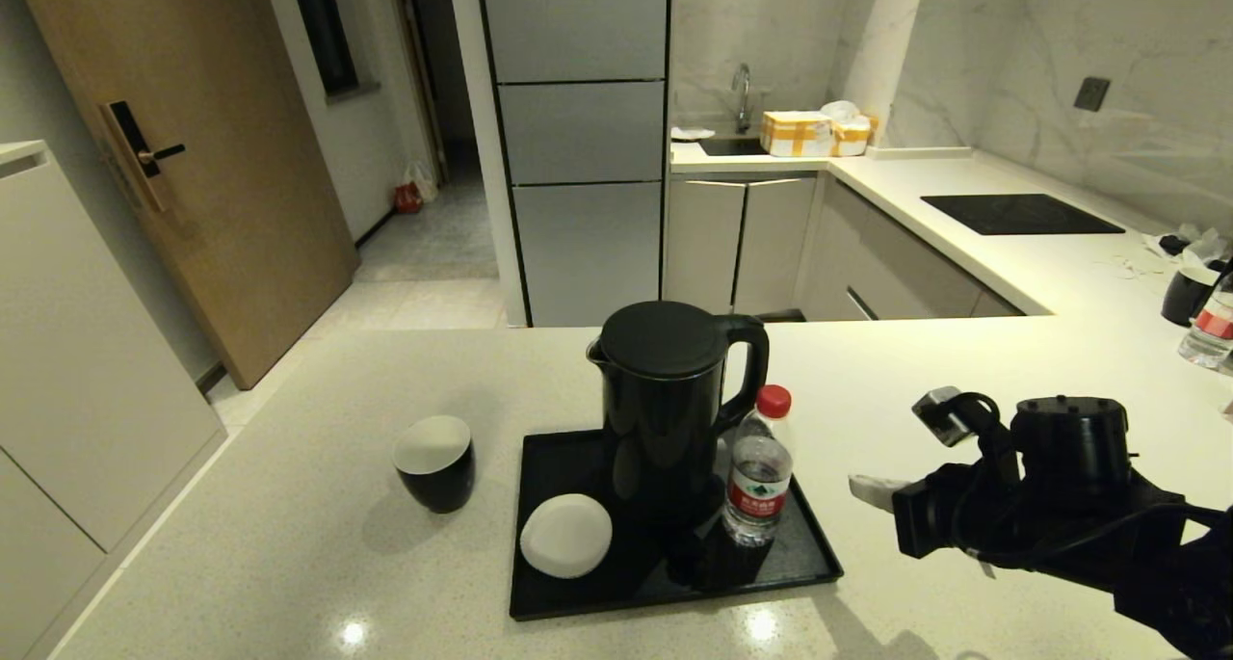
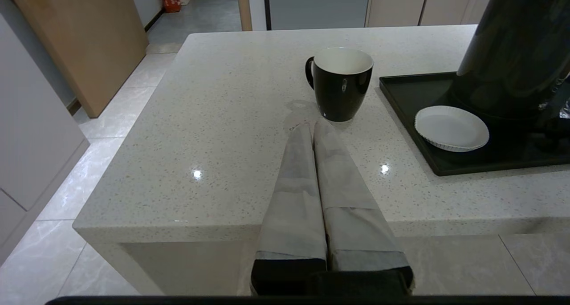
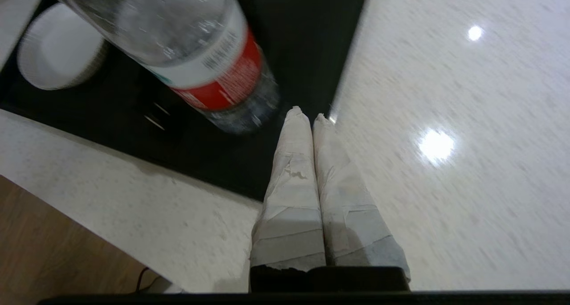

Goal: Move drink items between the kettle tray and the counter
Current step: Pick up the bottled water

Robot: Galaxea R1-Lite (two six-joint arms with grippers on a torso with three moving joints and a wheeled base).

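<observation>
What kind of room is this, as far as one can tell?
Most likely a small apartment or hotel kitchen: a sink with a faucet in the far corner, a black cooktop panel set in the stone counter, and a kettle on a tray.

bottle: top cut off at upper frame edge, blurred | kettle: cut off upper right | left pincer: unseen in head view | second bottle: clipped at right edge

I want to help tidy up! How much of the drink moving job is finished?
Maybe half. The cup stands on the counter, left of the tray, and looks done. The bottle is upright on the tray, ungrasped. The right gripper, jaws shut, is just beside it. The left gripper waits shut near the cup.
</observation>
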